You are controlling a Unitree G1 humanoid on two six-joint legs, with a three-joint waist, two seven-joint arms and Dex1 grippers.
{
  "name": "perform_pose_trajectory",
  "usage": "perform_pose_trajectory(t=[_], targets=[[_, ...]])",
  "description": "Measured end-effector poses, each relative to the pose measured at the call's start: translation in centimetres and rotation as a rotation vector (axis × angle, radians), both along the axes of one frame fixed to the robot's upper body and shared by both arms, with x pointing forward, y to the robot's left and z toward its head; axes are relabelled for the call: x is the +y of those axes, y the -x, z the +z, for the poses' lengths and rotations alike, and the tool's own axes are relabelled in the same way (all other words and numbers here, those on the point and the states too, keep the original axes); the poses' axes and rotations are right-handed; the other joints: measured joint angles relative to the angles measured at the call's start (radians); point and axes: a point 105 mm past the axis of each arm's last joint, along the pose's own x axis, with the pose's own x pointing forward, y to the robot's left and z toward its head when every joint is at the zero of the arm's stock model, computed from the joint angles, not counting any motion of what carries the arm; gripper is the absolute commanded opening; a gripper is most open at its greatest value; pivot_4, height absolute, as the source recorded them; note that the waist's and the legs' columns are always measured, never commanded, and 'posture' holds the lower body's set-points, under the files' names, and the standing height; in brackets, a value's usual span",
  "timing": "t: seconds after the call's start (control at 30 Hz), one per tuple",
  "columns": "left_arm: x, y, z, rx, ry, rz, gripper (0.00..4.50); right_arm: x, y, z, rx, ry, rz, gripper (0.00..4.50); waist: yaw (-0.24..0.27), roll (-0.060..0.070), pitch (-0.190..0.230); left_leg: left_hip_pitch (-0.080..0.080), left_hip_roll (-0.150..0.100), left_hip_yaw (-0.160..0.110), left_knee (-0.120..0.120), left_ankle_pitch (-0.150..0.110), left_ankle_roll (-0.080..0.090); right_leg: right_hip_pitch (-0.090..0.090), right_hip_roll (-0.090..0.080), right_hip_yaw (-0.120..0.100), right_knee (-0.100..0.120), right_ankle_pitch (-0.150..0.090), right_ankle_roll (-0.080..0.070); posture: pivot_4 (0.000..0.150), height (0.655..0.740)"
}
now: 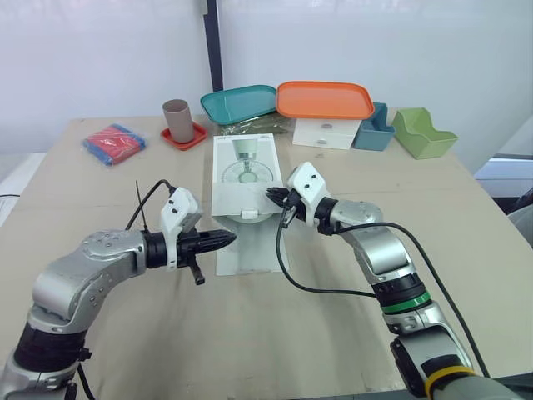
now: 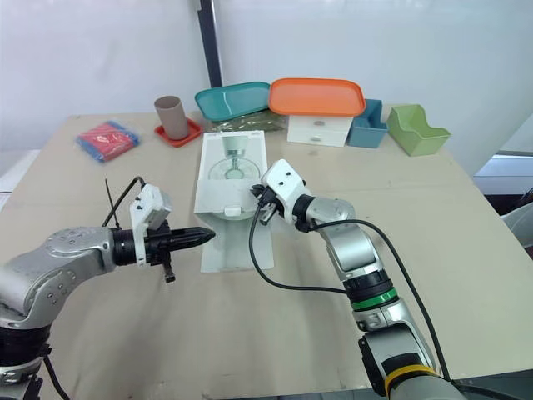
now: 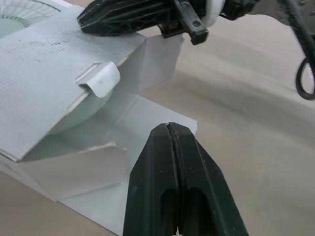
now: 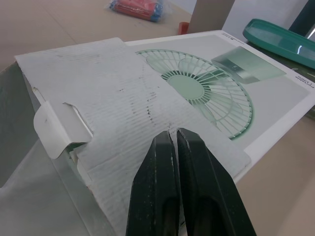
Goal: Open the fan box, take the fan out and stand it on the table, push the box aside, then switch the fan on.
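The white fan box [image 1: 244, 171], printed with a green fan, lies flat in the middle of the table. Its near end flap [image 1: 247, 247] is folded out onto the tabletop. In the left wrist view the pale green fan [image 3: 74, 118] shows inside the open end. My left gripper [image 1: 231, 238] is shut and points right, its tip just above the left edge of that flap. My right gripper [image 1: 271, 195] is shut too, its tips [image 4: 172, 132] resting on the box's top panel at the near right corner.
Along the table's far side stand a brown cup on a red coaster [image 1: 176, 119], a teal tray [image 1: 240, 102], an orange tray [image 1: 325, 99] on a white drawer unit, a blue bin [image 1: 375, 129] and a green bin [image 1: 423, 133]. A red-and-blue packet [image 1: 114, 143] lies far left.
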Motion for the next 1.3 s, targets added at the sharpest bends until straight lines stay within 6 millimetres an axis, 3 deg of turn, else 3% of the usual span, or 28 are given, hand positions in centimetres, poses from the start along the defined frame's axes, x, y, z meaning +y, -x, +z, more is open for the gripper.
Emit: perform_pose_trajectory(t=[0.43,0.83,1.3], targets=[[-1.4,-1.7,-2.1,-0.014,-0.109,0.088,0.0,0.0,0.0,0.0,-0.003,0.004,-0.002,0.17,0.0,0.0,0.0,0.0,0.0,0.0,0.0,0.0,0.0,0.0,0.0,0.0,0.0,0.0,0.0,0.15,0.74],[1.0,-1.1,-2.7,0.017,-0.234,0.082,0.0,0.1,0.1,-0.1,0.0,0.002,0.007,0.17,-0.001,0.0,0.0,0.001,0.0,0.001,0.0,0.0,0.0,0.0,0.0,0.0,0.0,0.0,0.0,0.15,0.74],[4.8,-2.0,-2.5,0.033,-0.274,0.251,0.0,0.2,0.2,-0.1,-0.003,0.002,0.013,0.17,0.0,0.0,0.0,0.0,0.0,0.0,0.0,0.0,0.0,0.0,0.0,0.0,0.0,0.0,0.0,0.15,0.74]])
